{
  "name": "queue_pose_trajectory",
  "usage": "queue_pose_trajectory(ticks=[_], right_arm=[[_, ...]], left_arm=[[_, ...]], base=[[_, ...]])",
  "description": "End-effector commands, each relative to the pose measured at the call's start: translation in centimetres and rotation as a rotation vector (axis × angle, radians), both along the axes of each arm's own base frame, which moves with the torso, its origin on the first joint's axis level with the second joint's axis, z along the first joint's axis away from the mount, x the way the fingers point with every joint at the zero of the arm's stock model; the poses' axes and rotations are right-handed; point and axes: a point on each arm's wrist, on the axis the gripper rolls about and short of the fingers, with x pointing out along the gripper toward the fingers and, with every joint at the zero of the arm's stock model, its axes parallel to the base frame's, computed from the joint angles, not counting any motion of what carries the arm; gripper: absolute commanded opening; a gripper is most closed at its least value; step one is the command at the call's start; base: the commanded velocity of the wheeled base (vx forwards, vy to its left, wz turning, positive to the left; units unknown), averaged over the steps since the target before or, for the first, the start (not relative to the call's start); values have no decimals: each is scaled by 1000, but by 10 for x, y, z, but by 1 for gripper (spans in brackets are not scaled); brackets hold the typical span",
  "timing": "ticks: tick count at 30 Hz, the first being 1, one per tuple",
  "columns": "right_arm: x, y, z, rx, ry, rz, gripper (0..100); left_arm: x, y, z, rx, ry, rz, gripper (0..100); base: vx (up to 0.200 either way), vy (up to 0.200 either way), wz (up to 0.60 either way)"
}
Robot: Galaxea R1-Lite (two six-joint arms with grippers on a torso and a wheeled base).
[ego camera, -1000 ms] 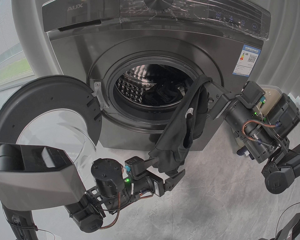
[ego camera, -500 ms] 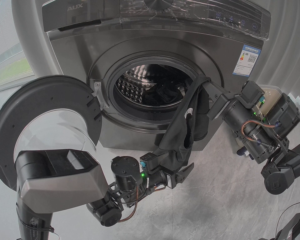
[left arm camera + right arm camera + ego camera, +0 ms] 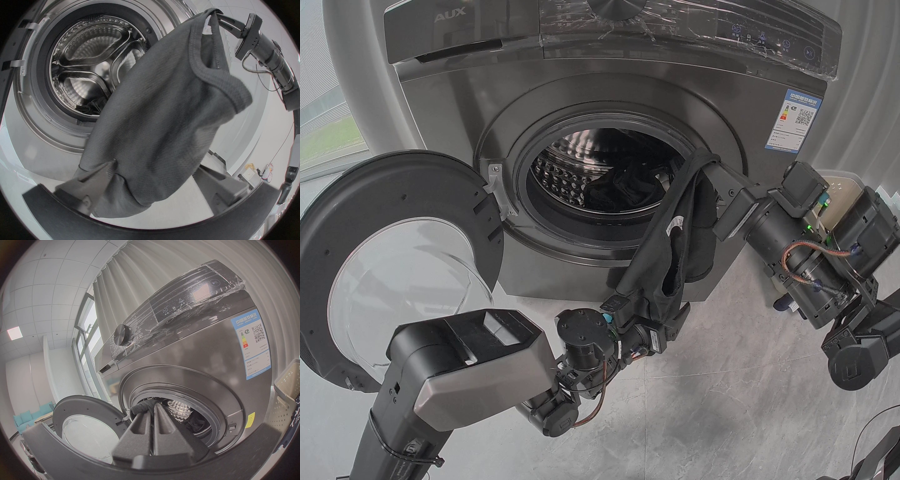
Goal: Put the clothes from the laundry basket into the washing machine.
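While right tool pinches dark tank top at right rim of washing machine opening, hem hangs inside wide-open left tool. Loading step; next: gather hem, feed into drum.

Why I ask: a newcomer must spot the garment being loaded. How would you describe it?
Find the grey washing machine with its round door swung open. At the right edge of the opening, the right gripper pinches a dark garment that hangs down outside into the open left gripper. Unlike the dark clothes lying inside the drum, it dangles in front of the machine.
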Motion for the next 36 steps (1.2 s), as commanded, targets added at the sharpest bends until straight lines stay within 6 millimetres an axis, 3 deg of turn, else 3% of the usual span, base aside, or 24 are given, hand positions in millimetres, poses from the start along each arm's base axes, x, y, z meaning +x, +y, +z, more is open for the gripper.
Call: queue_pose_trajectory(ticks=[1,5,11,13,14,20,24,25,26,28,32,36], right_arm=[[0,1,-1,0,1,2,0],[0,-1,-1,-1,2,-2,0],[2,-3,-3,-6,8,-12,0],[2,-3,-3,-6,8,-12,0],[3,-5,-3,-7,9,-18,0],[7,-13,-8,-18,26,-49,0],[7,-15,-9,-21,29,-51,0],[7,-15,-9,-21,29,-51,0],[5,-16,-10,-24,33,-51,0],[3,-17,-11,-27,38,-49,0],[0,-19,-16,-38,54,-47,0],[1,-19,-19,-40,60,-50,0]], left_arm=[[8,-1,-8,-2,0,30,0],[9,2,-4,-8,-3,51,0],[-7,13,28,-13,-30,50,0],[-7,14,28,-12,-29,51,0],[-21,28,45,1,-32,50,0],[-58,68,78,34,-28,64,0],[-69,106,98,24,-36,124,0],[-69,106,98,24,-36,124,0],[-71,126,112,2,-58,164,0],[-73,143,127,-29,-92,196,0],[-84,163,147,-79,-133,198,0],[-88,167,161,-122,-170,179,0]], base=[[0,0,0],[0,0,0],[0,0,0],[0,0,0],[0,0,0],[0,0,0],[0,0,0],[0,0,0],[0,0,0],[0,0,0],[0,0,0],[0,0,0]])
